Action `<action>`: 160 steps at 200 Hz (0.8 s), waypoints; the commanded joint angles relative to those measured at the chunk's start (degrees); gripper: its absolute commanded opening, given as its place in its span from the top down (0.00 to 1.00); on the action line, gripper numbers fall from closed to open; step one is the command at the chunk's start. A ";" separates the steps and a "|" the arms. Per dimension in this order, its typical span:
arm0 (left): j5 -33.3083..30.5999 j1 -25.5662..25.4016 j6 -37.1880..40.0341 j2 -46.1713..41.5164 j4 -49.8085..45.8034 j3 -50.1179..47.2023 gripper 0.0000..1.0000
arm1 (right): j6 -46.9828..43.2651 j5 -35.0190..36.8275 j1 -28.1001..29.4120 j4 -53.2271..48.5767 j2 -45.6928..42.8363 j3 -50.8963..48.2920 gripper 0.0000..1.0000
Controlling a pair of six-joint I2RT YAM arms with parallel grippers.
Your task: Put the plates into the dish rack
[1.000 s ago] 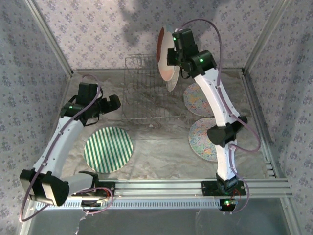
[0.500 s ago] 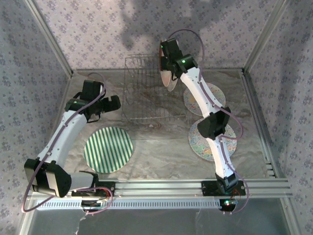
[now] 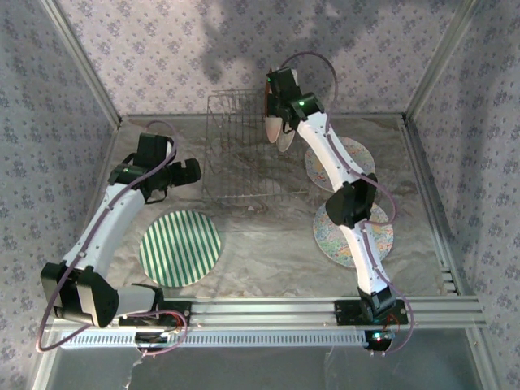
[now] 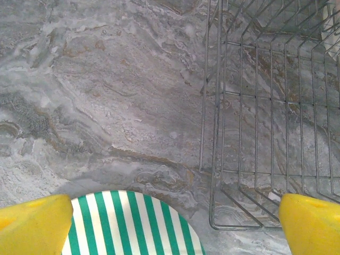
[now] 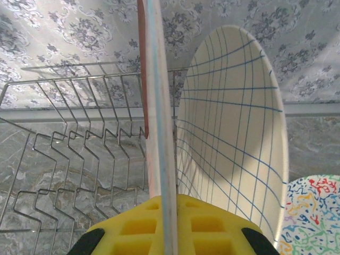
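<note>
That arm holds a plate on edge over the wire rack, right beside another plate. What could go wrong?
The held plate stands close beside the blue-gridded plate in the dish rack; lowering it could knock or chip that one. The right gripper grips it by the edge alone, so it might slip or twist. Its rim could also land on a wire, not between prongs, and tip.
</note>
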 commanded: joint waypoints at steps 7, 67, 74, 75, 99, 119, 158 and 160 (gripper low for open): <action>1.17 0.20 0.31 0.22 0.83 -0.62 0.01 | 3.20 5.10 1.23 2.83 1.41 2.28 1.00; 1.69 0.27 1.58 0.92 1.00 -1.02 0.01 | 5.59 10.17 3.26 2.22 4.28 2.28 1.00; 1.77 0.27 1.67 0.90 1.03 -1.27 0.01 | 5.69 10.48 3.54 2.12 4.47 2.07 1.00; 1.78 0.27 1.67 0.91 1.07 -1.29 0.01 | 5.69 10.50 3.54 2.13 4.45 2.05 1.00; 2.26 0.27 1.67 0.87 1.09 -2.39 0.01 | 6.01 11.34 4.35 2.67 4.78 0.68 1.00; 2.92 0.25 1.41 0.80 1.12 -3.08 0.01 | 6.22 11.39 4.51 3.03 5.05 -0.17 1.00; 3.28 0.27 0.72 0.08 2.77 -4.63 0.01 | 5.81 10.79 4.74 2.84 4.97 -0.45 0.87; 3.28 0.27 0.56 0.06 2.78 -4.65 0.01 | 5.75 10.78 4.68 2.81 4.93 -0.46 0.85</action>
